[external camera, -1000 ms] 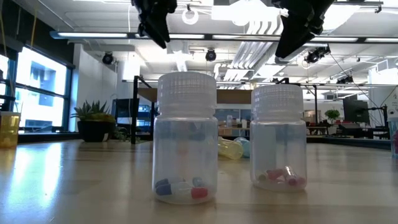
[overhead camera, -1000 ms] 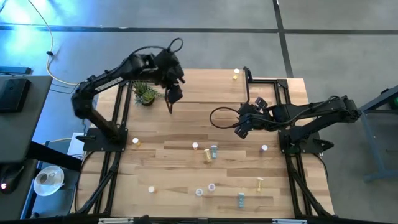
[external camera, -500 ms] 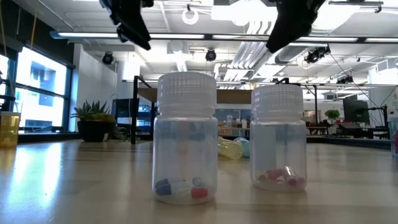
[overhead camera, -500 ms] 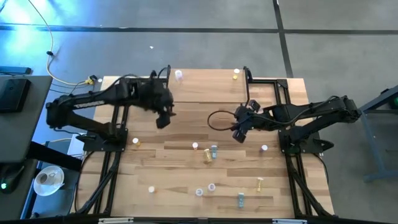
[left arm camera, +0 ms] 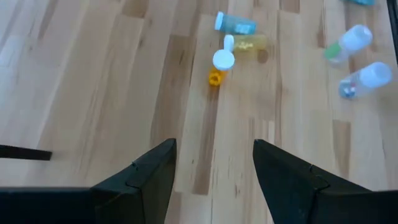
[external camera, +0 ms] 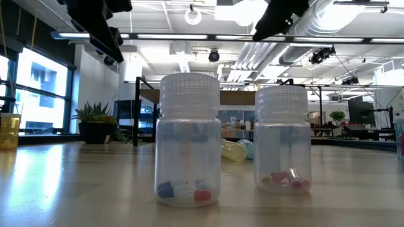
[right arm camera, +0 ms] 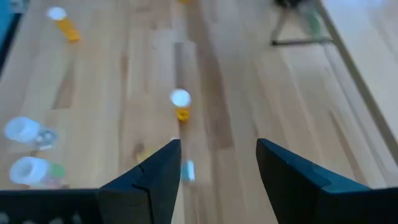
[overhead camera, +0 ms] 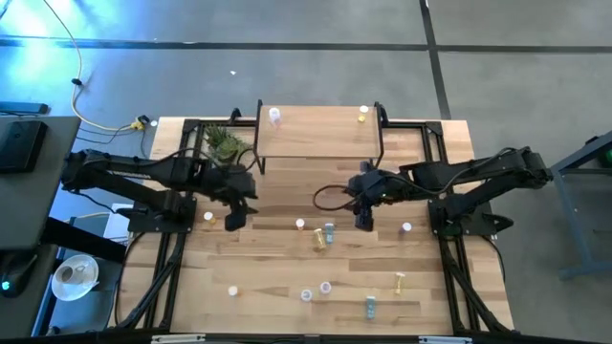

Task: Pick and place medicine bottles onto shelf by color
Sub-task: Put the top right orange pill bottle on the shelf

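Ribbed-cap clear plastic bottles (external camera: 189, 140) on wood-plank table (overhead camera: 277, 258)

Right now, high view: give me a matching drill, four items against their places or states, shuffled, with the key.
Items:
1. small green potted plant
2. clear bottle on the light-wood shelf
3. left gripper
4. yellow bottle on the same shelf

Places or states:
A. shelf's far right corner
B. open, empty, above bare table left of centre
C. beside the shelf's left end
D. shelf's far left corner

Pairs: 1-C, 2-D, 3-B, 4-A
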{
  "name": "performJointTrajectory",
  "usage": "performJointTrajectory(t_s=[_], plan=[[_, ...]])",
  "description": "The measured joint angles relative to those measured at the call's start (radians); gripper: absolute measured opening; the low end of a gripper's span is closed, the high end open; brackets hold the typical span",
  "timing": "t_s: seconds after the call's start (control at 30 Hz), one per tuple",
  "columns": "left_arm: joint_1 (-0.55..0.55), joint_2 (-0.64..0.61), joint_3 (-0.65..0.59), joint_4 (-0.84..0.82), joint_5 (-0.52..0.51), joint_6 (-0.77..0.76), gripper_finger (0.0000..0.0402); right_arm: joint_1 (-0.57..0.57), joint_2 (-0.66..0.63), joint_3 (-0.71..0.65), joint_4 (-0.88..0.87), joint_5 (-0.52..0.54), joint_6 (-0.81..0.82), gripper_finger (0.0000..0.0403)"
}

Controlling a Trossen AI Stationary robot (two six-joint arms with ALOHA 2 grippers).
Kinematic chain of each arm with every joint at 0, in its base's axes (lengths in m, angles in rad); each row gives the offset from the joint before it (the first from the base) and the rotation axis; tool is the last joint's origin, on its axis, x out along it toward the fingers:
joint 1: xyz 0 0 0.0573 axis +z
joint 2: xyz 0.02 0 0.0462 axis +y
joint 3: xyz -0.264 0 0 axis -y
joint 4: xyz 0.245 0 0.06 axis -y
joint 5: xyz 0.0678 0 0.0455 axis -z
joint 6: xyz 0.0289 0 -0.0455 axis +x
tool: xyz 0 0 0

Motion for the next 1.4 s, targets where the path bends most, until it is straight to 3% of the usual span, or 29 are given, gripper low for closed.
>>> performJointTrajectory(t_s=[0.3, 0.57, 1.0, 1.4], plan=[[-0.096, -0.076, -0.096, -0.001, -0.127, -0.133, 0.0203, 0.000, 0.146, 0.000, 0.149, -0.023, -0.145, 0.0200], [-0.142, -0.084, -0.112, -0.018, -0.130, -0.200, 0.0203, 0.000, 0.288, 0.000, 0.282, -0.129, -0.205, 0.0200], [-0.155, -0.084, -0.112, -0.017, -0.130, -0.200, 0.0203, 0.000, 0.475, 0.000, 0.521, -0.142, -0.220, 0.0200], [-0.155, -0.083, -0.112, -0.016, -0.129, -0.201, 0.0203, -0.001, 0.560, 0.000, 0.606, -0.105, -0.239, 0.0200]])
